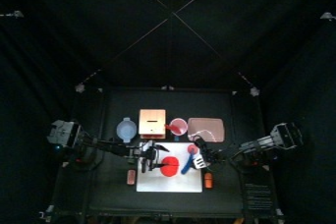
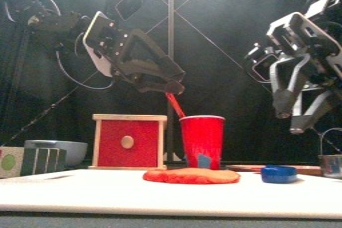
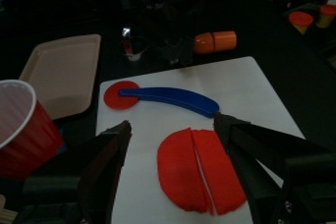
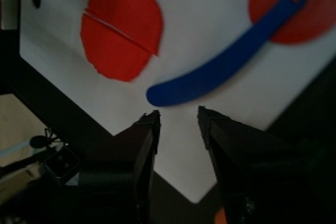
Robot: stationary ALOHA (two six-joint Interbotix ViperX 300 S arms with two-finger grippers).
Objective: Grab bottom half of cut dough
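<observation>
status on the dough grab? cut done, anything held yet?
Done: the dough on the white board shows a cut line, and the blue-handled cutter lies set down beside it. In hand: the left hand hangs open over the dough. Left: closing on the half. Right hand holds nothing.

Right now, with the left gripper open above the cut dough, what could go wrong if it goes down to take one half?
1. The red dough is cut by only a thin line, and its halves still touch; the left gripper might pinch or drag both.
2. The blue cutter lies close on the white board; a jaw may bump it.
3. The dough lies flat, so the jaws may slide over it.
</observation>
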